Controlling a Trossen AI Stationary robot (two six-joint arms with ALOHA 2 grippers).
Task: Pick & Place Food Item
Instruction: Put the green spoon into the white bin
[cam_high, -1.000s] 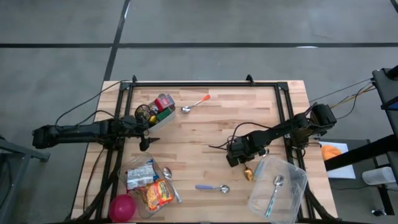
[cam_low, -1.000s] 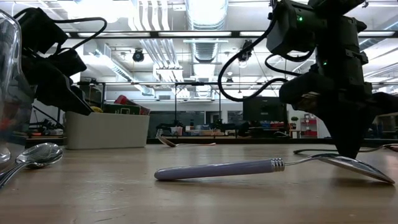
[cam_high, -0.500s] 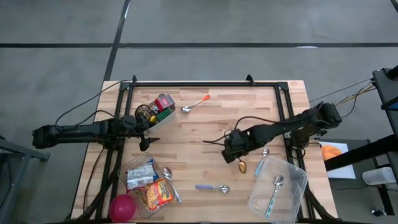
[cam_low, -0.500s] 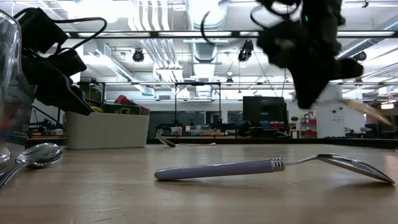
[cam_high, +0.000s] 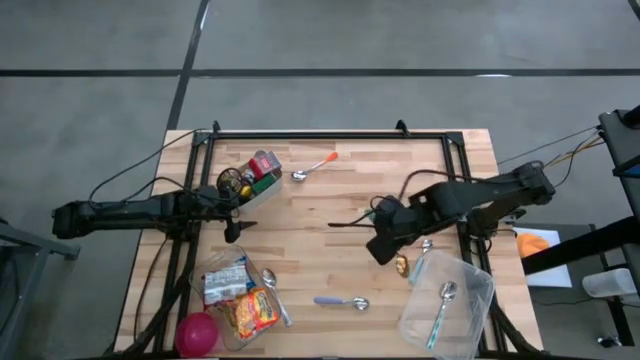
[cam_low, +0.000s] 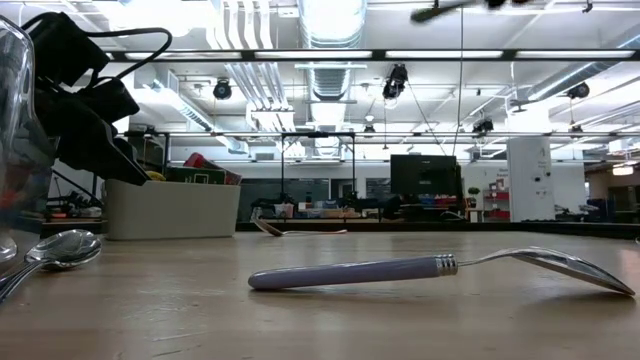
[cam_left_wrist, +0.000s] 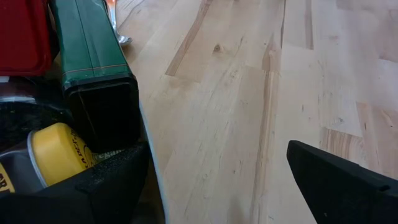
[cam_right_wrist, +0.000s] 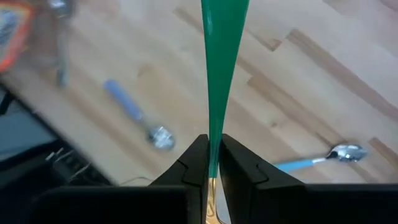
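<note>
I see my left gripper's fingers (cam_left_wrist: 348, 186) spread wide at the frame's bottom corners over bare wooden tabletop (cam_left_wrist: 249, 93). At left sit a dark green box (cam_left_wrist: 93, 68), a red item (cam_left_wrist: 25, 34) and a yellow lid (cam_left_wrist: 56, 152).

Even overhead light, soft shadows, some blur in the close views.
From above, the desk (cam_high: 330, 200) is evenly lit with faint shadows. At desk level, ceiling lights (cam_low: 330, 15) glare white against a dimmer room; the lilac spoon (cam_low: 440, 268) is sharp, the desk's near edge soft. The right wrist view blurs toward its far corner, where a blue spoon (cam_right_wrist: 134, 118) smears; the green handle (cam_right_wrist: 221, 68) stays crisp.
</note>
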